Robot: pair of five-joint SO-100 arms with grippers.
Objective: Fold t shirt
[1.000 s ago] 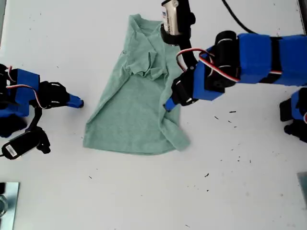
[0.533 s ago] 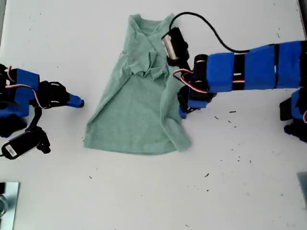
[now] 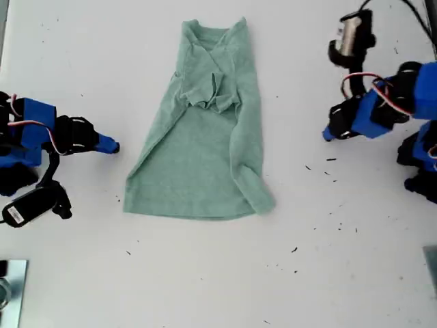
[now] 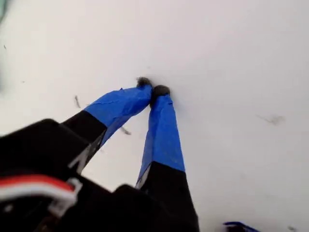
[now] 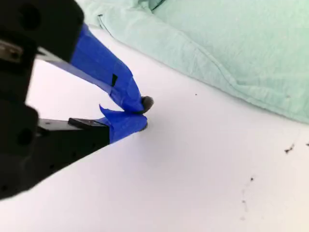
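While both pincers rest closed and empty, t shirt lengthwise, collar toward exterior view's top.

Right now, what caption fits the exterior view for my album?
A half-folded shirt lies on a white table between two blue arms.

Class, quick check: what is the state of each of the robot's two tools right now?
First tool: closed, tips together, holding nothing, over bare table.
Second tool: closed, holding nothing, beside the t shirt but apart from it.
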